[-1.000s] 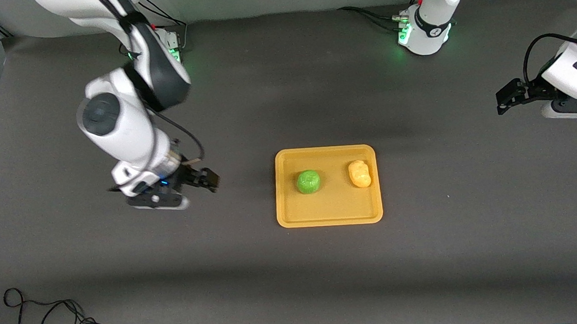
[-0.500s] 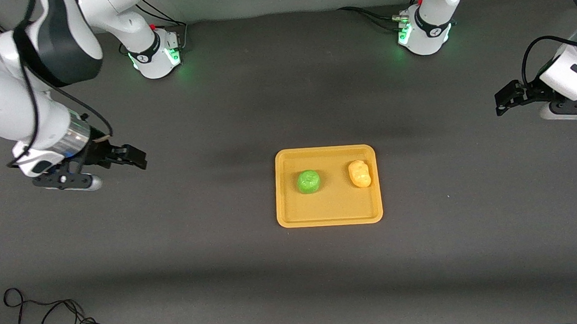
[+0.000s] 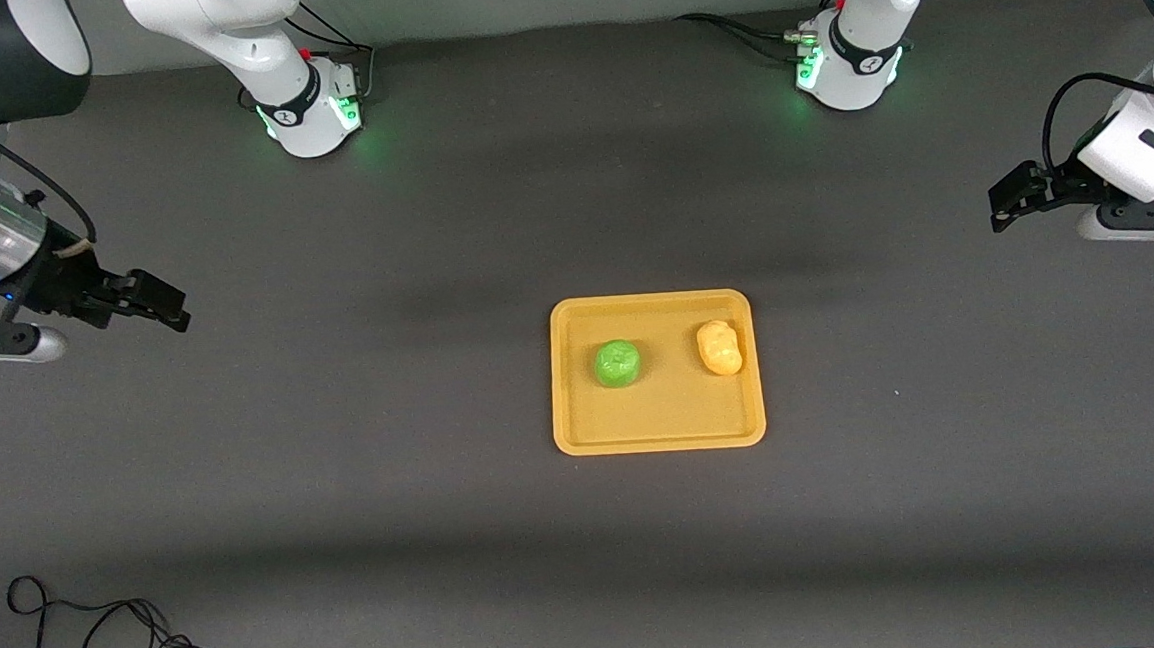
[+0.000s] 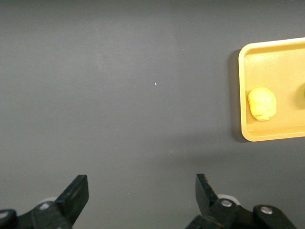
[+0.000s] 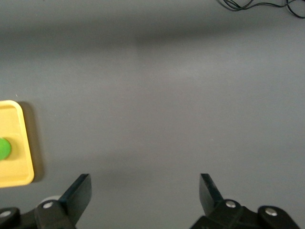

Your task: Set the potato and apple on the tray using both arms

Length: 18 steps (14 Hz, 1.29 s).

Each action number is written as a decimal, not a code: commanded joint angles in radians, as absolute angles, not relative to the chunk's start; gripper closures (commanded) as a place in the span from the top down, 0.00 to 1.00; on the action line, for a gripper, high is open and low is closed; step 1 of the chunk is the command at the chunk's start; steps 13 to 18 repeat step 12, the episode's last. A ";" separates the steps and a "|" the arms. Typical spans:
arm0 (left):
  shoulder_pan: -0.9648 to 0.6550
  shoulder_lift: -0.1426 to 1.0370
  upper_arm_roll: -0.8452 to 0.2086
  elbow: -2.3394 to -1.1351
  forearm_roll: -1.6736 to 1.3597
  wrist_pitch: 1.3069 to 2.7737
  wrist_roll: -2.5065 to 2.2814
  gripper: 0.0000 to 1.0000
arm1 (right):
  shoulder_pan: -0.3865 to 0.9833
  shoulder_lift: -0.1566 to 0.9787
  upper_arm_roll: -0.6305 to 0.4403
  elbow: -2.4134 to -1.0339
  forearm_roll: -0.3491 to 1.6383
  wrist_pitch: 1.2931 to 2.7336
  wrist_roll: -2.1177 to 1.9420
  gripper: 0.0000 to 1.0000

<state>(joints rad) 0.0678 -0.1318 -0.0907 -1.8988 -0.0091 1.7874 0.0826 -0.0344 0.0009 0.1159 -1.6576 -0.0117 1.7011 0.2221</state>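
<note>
The orange-yellow tray (image 3: 660, 429) lies mid-table. On it sit the green apple (image 3: 616, 363), toward the right arm's end, and the yellow-orange potato (image 3: 719, 346), toward the left arm's end. My right gripper (image 3: 163, 303) is open and empty, up over bare table at the right arm's end. My left gripper (image 3: 1008, 199) is open and empty over bare table at the left arm's end. The left wrist view shows the potato (image 4: 262, 104) on the tray (image 4: 267, 134). The right wrist view shows the tray's corner (image 5: 16, 174) and part of the apple (image 5: 4, 148).
A loose black cable (image 3: 106, 643) lies on the table near the front camera, toward the right arm's end; it also shows in the right wrist view (image 5: 259, 5). The two arm bases (image 3: 308, 105) (image 3: 847, 67) stand along the table's top edge.
My right arm has swung away from the tray toward its own end of the table, gripper open. The left arm, apple and potato have stayed put.
</note>
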 commanded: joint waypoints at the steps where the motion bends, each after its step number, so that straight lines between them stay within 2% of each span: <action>1: 0.058 -0.150 -0.086 -1.917 -0.015 1.804 0.080 1.00 | -0.113 -0.032 0.164 -1.651 -0.020 1.648 0.176 1.00; 6: 0.058 -0.150 -0.086 -1.925 -0.015 1.805 0.081 1.00 | -0.150 -0.074 0.192 -1.661 0.012 1.609 0.175 1.00; 18: 0.060 -0.153 -0.086 -1.928 -0.015 1.806 0.081 1.00 | -0.144 -0.060 0.183 -1.674 0.035 1.594 0.112 1.00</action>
